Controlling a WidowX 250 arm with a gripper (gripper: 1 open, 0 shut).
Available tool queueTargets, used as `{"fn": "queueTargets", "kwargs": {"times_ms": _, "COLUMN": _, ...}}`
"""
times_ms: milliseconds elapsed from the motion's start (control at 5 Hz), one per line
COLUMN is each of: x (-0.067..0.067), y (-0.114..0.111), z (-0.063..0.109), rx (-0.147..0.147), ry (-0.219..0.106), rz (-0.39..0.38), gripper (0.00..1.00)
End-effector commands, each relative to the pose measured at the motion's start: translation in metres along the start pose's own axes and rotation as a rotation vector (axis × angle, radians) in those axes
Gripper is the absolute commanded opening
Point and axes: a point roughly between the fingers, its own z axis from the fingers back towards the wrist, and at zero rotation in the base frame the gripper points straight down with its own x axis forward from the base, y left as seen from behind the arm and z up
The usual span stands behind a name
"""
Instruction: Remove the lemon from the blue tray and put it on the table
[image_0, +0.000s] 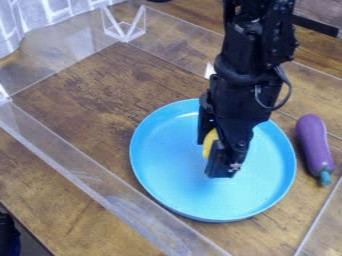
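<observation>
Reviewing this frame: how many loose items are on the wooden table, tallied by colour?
Yellow: 1, the small round yellow lemon, in the gripper
Blue: 1, the large round blue plastic tray
Purple: 1, the long purple eggplant
Total: 3

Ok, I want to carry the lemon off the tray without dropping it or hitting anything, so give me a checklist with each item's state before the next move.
1. Gripper shut on the lemon: ok, yellow shows between the fingers.
2. Lemon lifted clear of the tray floor: cannot tell, the arm hides its underside.
3. Lemon over the tray, not yet past the rim: ok.
4. Bare table to the left for set-down: ok.
5. Eggplant apart from the gripper, right of the tray: ok.
6. Acrylic wall away from the arm: ok.
</observation>
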Motion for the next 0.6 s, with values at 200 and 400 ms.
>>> {"fn": "queueTargets", "kwargs": {"times_ms": 200, "x": -0.0012, "y": 0.0131, "z": 0.028, "rx": 0.049, "ry": -0.058, "rz": 0.012, "gripper": 0.0}}
{"fn": "queueTargets", "kwargs": {"times_ms": 400, "x": -0.0017, "y": 0.015, "z": 0.0299, "rx": 0.051, "ry": -0.056, "rz": 0.007, "gripper": 0.0}}
